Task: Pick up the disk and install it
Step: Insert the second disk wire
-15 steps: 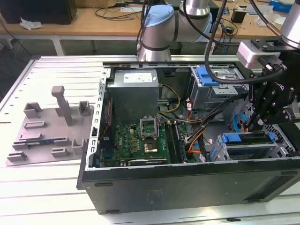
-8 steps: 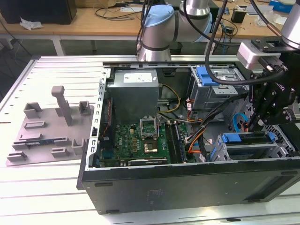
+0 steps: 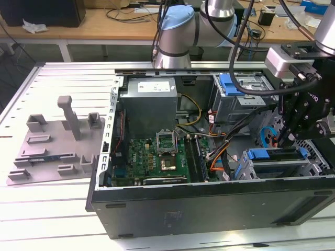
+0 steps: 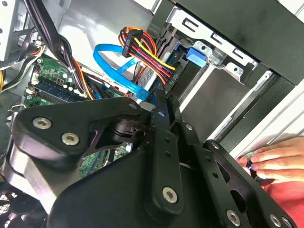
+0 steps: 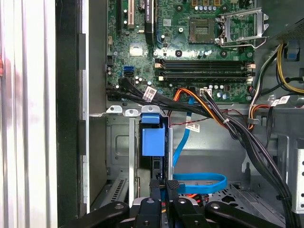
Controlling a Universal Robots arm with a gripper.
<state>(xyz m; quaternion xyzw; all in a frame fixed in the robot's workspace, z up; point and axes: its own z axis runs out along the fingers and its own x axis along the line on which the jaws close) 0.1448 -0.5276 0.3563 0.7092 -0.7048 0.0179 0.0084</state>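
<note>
First wrist view: gripper point(image 5: 163, 183) sits lowest in frame, its black links cut off by the picture's edge; whether it pinches anything or stands spread cannot be told. Just beyond it the disk point(image 5: 153, 140) stands on edge in a narrow slot of the cage point(image 5: 124, 112), blue bracket uppermost; metal walls close on both flat sides, so the open room is along the slot. A blue cable point(image 5: 199, 182) loops beside the gripper, and a black cable bundle point(image 5: 237, 133) slants across the floor beyond; past the cage rim lies the board point(image 5: 190, 42).

In the second wrist view the gripper point(image 4: 159, 102) body hides most of the bay; a hand point(image 4: 278, 159) rests outside the case's wall, partly cut off.

In the exterior view the case point(image 3: 209, 209) lies open side up on the table point(image 3: 52, 209), its near wall tall and dark; the disk point(image 3: 272, 155) shows as a blue strip in the cage point(image 3: 293, 168) at the exterior view's right. The gripper point(image 3: 285, 140) points down just above that strip, tight between cables and the case's edge; the arm point(image 3: 178, 31) reaches over from behind the case, its wrist cut off at the frame. The board point(image 3: 152, 157) lies open toward the exterior view's left; a grey tray point(image 3: 52, 146) sits right beside the case on the table.
</note>
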